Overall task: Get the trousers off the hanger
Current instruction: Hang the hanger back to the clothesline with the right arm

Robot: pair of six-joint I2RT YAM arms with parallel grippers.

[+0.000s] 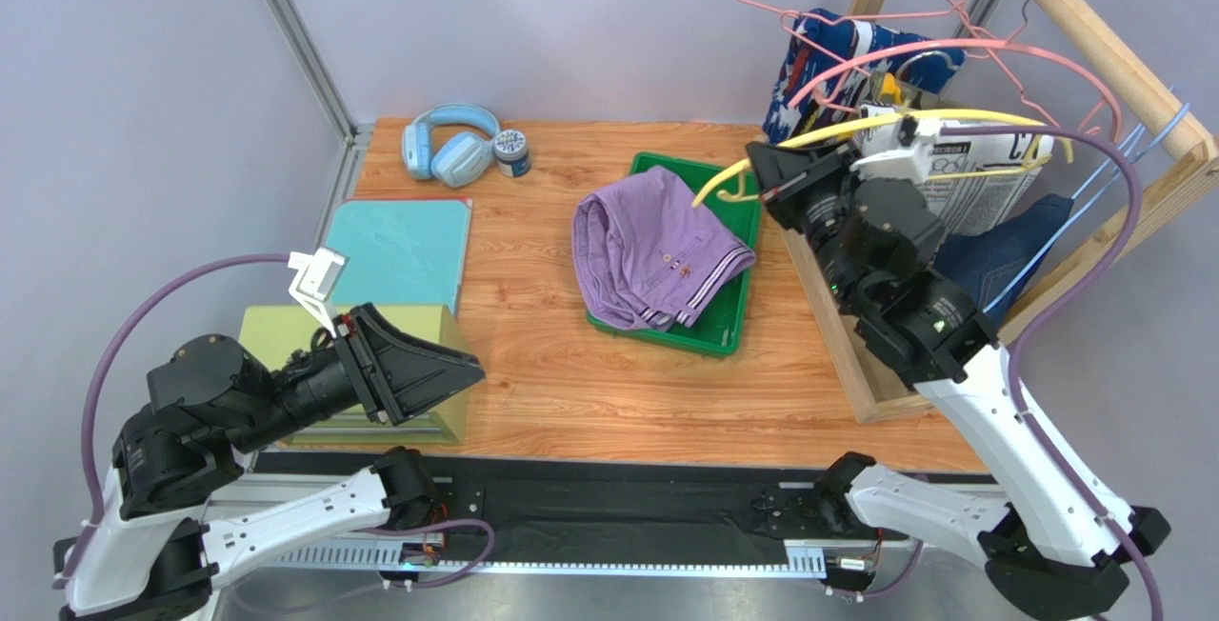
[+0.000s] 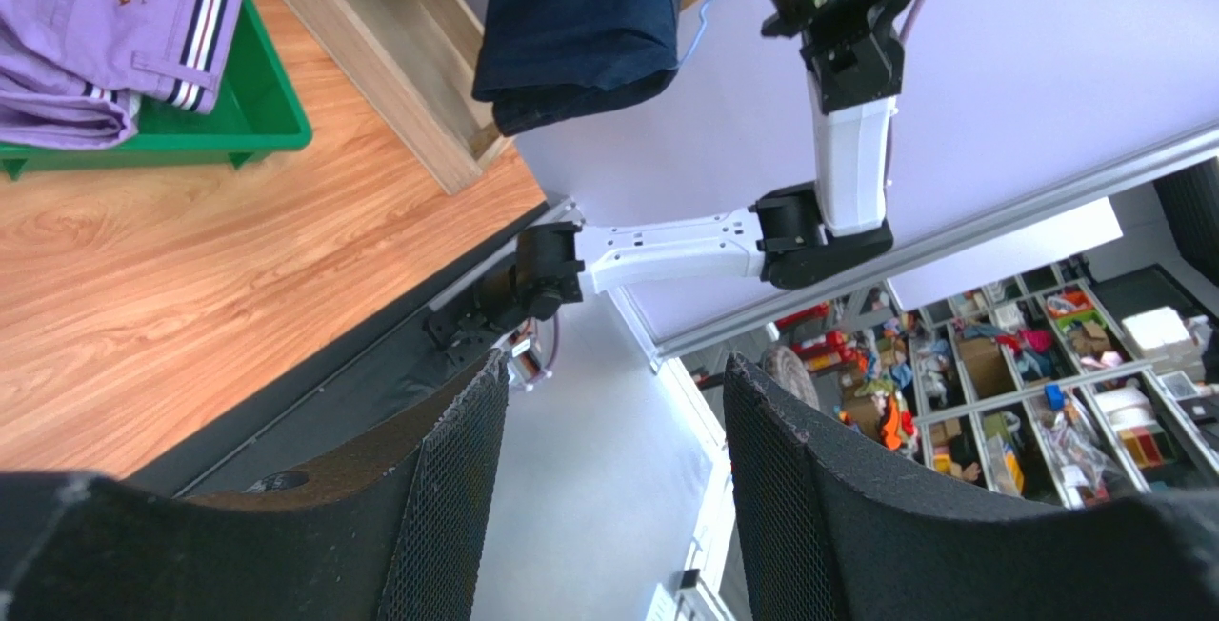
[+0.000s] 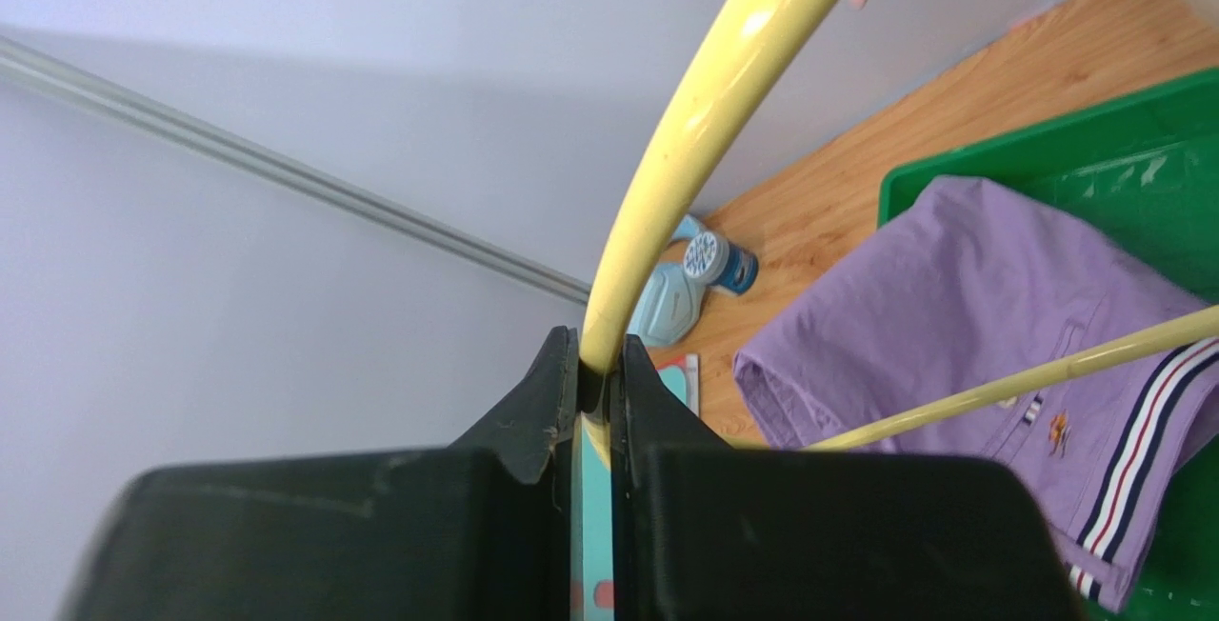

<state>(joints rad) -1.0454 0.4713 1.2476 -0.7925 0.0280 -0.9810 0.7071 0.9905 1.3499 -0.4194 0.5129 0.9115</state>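
1. At wooden rack [image 1: 1119, 53], right end effector [image 3: 598, 390] pinched on empty yellow hanger [image 3: 684, 121].
2. Left end effector [image 2: 615, 371] wide, empty; purple trousers [image 1: 658, 250] lie in green tray [image 1: 723, 333].
3. Next, likely: hang the hanger on the rack.

No words can be read: the print on the newsprint trousers [image 1: 985, 175] and the small tin's [image 1: 512, 151] label are too small.
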